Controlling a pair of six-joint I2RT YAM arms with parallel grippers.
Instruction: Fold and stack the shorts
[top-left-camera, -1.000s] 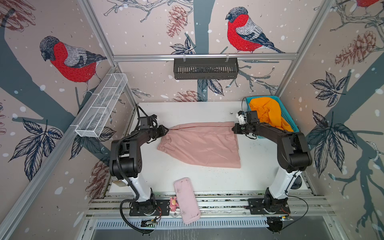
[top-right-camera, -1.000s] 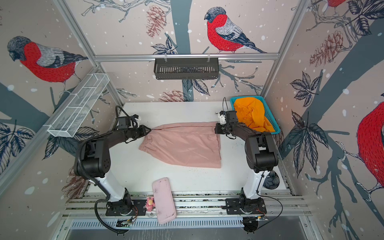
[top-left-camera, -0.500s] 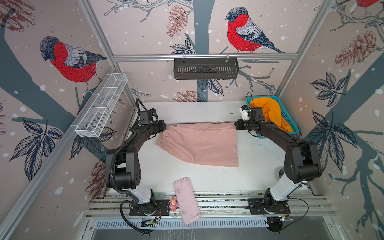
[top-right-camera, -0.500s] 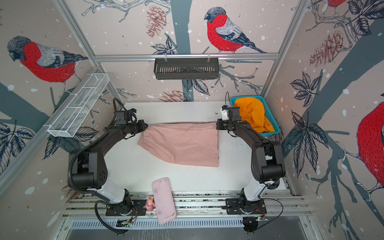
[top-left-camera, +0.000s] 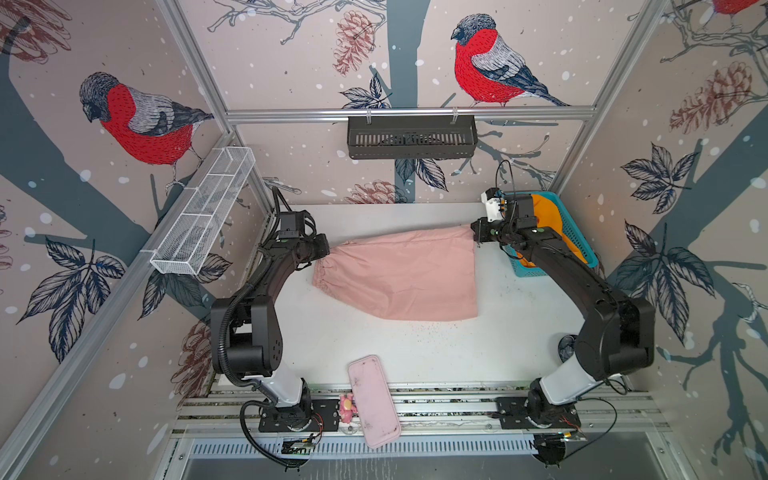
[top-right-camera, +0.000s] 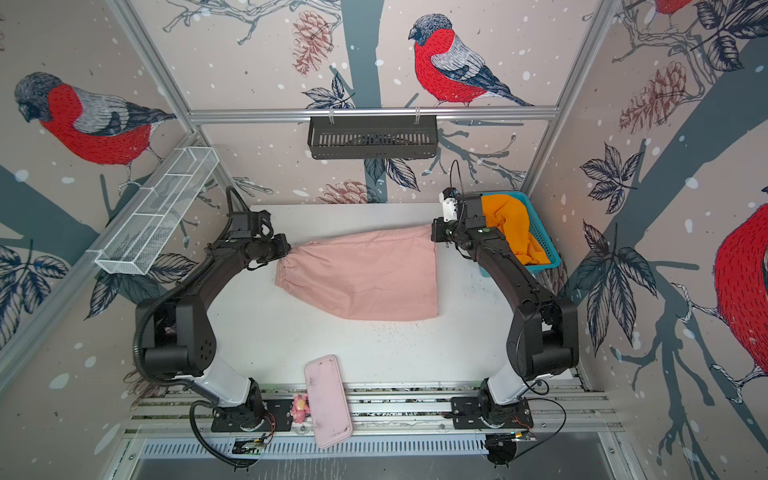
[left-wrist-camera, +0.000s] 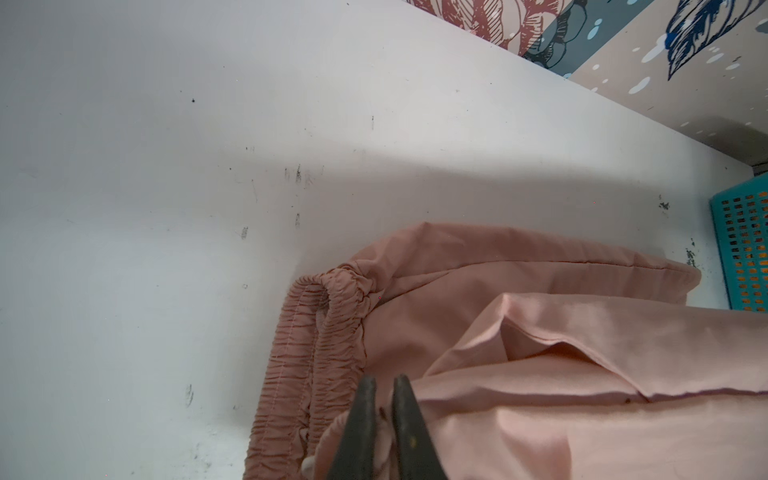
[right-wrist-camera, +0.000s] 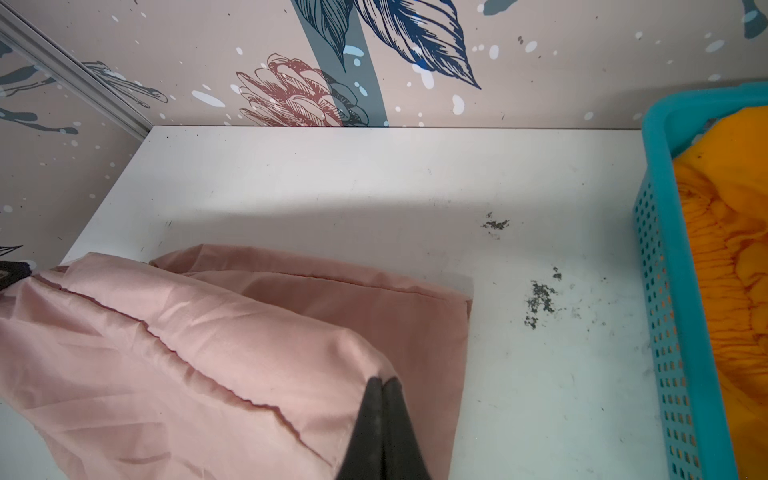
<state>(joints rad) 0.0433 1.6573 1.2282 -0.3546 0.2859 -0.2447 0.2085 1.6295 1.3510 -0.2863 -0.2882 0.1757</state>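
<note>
Pink shorts (top-left-camera: 399, 274) are pinched at both ends by the left fingers (left-wrist-camera: 360, 428) and the right fingers (right-wrist-camera: 374, 428).

The right arm (top-left-camera: 573, 270) covers part of the basket (top-left-camera: 528, 270) and the orange shorts (top-right-camera: 505, 224) in both top views. Both wrist views cut off the pink shorts (left-wrist-camera: 540, 395) and the basket at their edges. The small pink thing (top-left-camera: 348, 406) by the tray (top-left-camera: 374, 399) is too small to tell.

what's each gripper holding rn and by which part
Both hold the pink shorts: the left gripper pinches the far corner at the waistband end, the right gripper the far corner at the leg-hem end.
</note>
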